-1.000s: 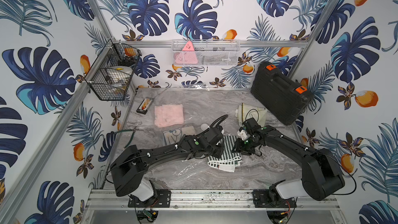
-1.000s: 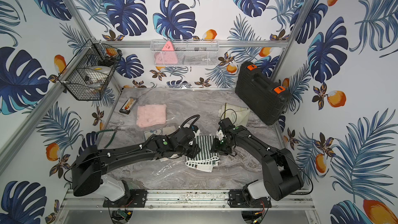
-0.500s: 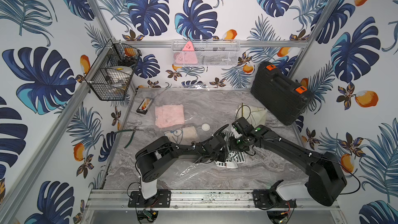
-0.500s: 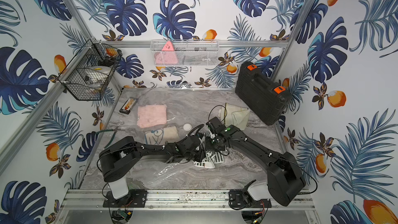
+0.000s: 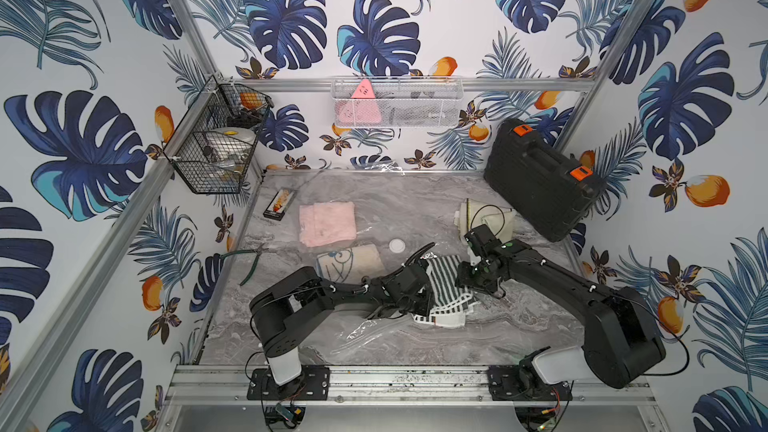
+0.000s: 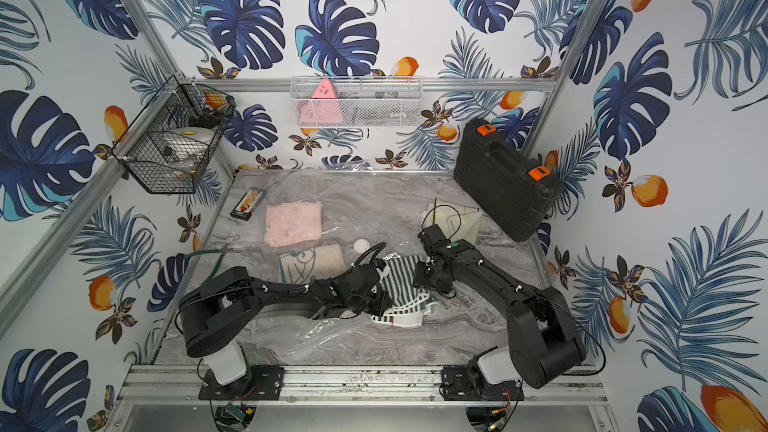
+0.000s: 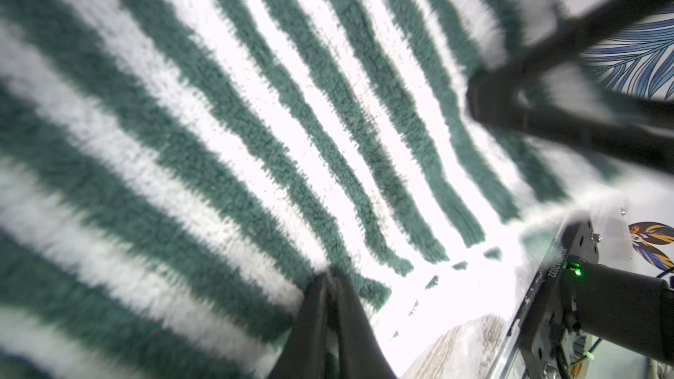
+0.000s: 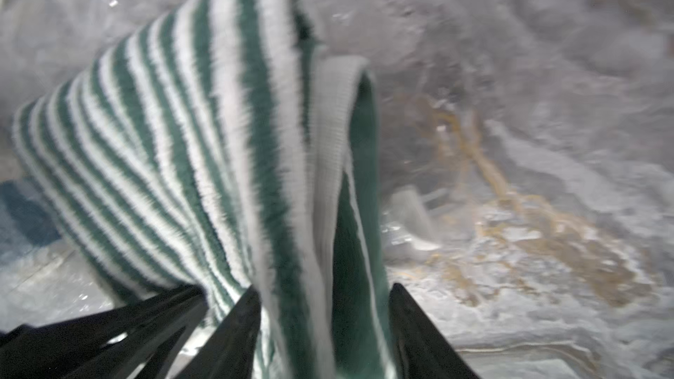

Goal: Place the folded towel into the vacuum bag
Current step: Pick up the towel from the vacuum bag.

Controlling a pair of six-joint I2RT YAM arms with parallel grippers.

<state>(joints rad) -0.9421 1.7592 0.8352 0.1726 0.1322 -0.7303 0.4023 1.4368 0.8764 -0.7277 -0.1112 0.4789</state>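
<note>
Right wrist view: my right gripper (image 8: pixel 324 326) fingers straddle the striped towel (image 8: pixel 226 147), apart; my left gripper (image 7: pixel 330 308) fingers pinch it together.

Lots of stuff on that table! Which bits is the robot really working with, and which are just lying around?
In use: striped towel, vacuum bag, left gripper, right gripper.

Lying about: pink towel, beige patterned cloth, black case, wire basket, green pliers.
</note>
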